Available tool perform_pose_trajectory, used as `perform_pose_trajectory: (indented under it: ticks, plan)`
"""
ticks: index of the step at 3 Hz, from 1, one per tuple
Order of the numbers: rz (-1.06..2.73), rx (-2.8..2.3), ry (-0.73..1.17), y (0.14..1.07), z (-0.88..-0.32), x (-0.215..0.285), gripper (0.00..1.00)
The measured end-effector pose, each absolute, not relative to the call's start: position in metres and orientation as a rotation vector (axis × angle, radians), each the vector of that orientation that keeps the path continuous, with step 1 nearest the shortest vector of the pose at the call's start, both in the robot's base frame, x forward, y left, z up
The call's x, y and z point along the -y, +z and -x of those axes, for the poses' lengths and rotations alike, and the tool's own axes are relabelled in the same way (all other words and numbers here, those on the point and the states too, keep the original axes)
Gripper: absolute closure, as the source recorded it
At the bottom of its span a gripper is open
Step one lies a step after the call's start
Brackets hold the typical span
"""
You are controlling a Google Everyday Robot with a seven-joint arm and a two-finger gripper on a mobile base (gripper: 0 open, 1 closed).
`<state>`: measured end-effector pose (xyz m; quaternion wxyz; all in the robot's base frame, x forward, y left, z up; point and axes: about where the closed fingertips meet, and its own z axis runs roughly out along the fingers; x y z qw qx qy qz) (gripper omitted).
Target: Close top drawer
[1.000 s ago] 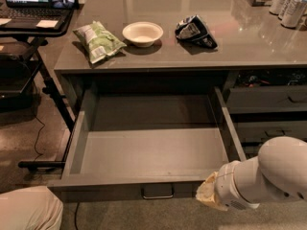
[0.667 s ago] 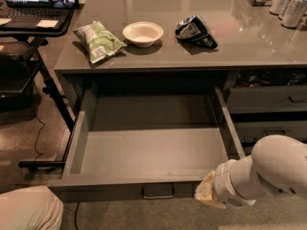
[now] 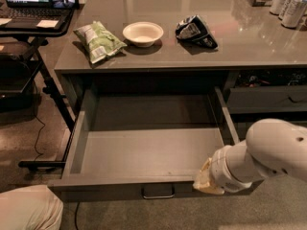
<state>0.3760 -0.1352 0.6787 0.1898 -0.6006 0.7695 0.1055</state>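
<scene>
I have the top drawer pulled fully out from under the counter, so its plain grey floor and walls lie open to the camera. It is a wide, deep box with square corners and a matte finish, with nothing in it. Its flat front panel carries one small silver bar pull at the centre.

The gripper sits at the right end of that front panel, against or just outside its face, with the rounded white arm trailing off to the drawer's right. This is not yet a pushing stance: a contact on the panel would let me drive the drawer straight back. Being off-centre, it may rack the box on its slides. Whether the gripper is clenched or released I cannot tell; only a tan, padded-looking tip shows.

Above the drawer, on the glossy counter, lie a crinkled green snack bag, a shallow cream bowl and a crumpled dark packet, all set back from the edge (none overhangs the drawer's path). Cans stand far to the drawer's upper right. A shallower grey drawer front is just right of it, partly open.

The drawer has its whole travel yet to go.
</scene>
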Motion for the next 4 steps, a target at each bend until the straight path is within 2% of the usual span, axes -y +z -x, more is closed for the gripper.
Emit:
perform_pose_trajectory:
  ticks: [1,2,4]
  plan:
    - [1.730,-2.105,0.256,0.695,-0.396,0.131,0.11]
    - [1.764,-2.056,0.240,0.705,-0.413,0.125,0.00]
    - [1.765,-2.014,0.257,0.719,-0.417,0.122,0.00]
